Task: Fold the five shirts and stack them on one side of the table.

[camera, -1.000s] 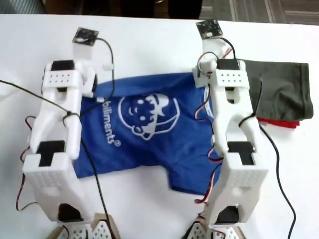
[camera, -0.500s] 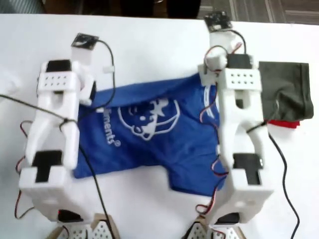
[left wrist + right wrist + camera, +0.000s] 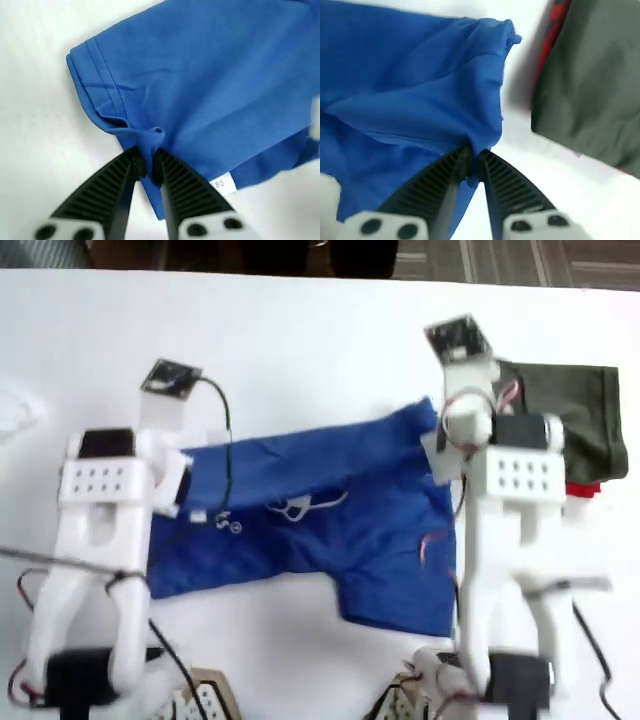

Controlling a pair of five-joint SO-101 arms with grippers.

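Both jaws, left and right, pinch edge folds of the blue shirt [image 3: 300,540] mid-table [image 3: 300,330]; its fold is unfinished. Farther right, a grey shirt [image 3: 570,420] lies on a red shirt [image 3: 585,490] (apparently the stack); the rest are outstanding.

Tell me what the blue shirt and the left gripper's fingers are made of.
The blue shirt looks like smooth, thin knit fabric, matte; it creases softly and has a double-stitched hem. The fingers of the left gripper: likely black plastic, matte, with ribbed faces.
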